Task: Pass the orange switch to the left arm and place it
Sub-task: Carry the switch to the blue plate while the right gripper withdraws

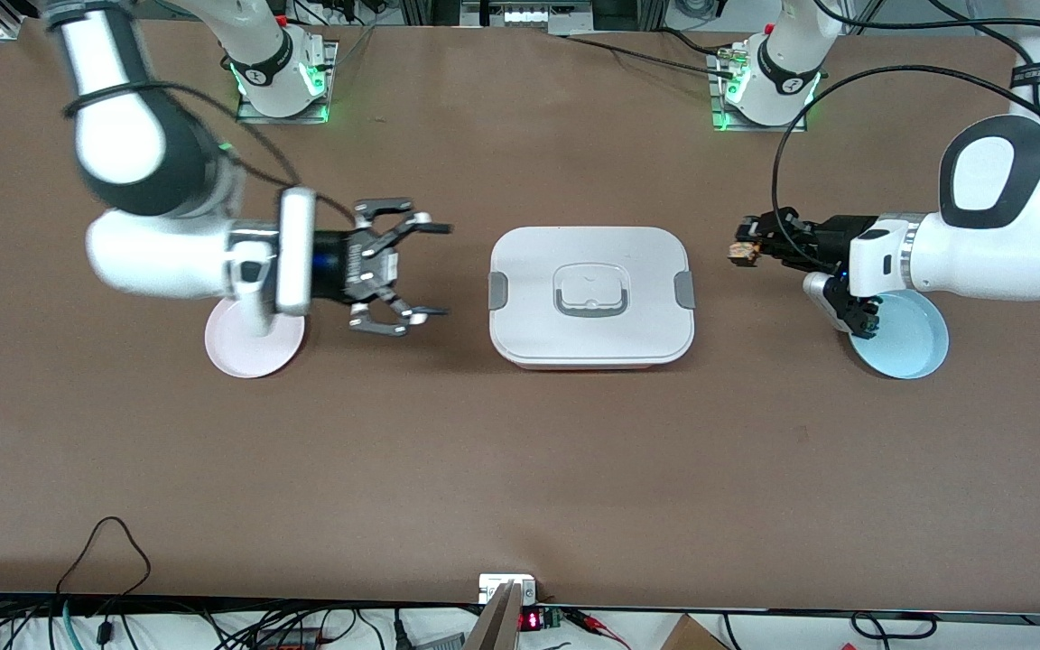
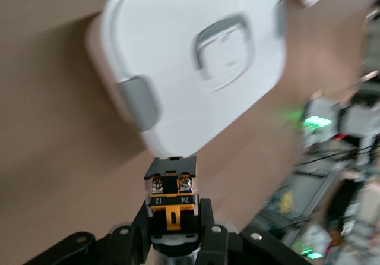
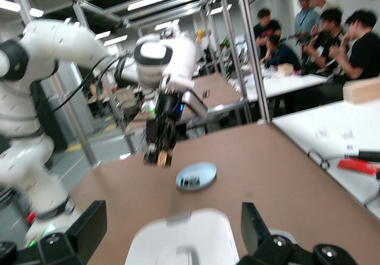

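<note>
Box sits at mid-surface, lid on. One plate lies toward the right arm's end, another plate toward the left arm's end; box between them, well apart from both. Right hand hangs over bare surface between its plate and the box, fingers spread. Left hand hangs over bare surface between the box and its plate, clamped on the orange switch.

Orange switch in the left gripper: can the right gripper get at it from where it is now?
Probably not directly. The white box sits on the table between the open right gripper and the left gripper, which is shut on the orange switch. Both grippers are in the air, so passing over the box looks possible.
</note>
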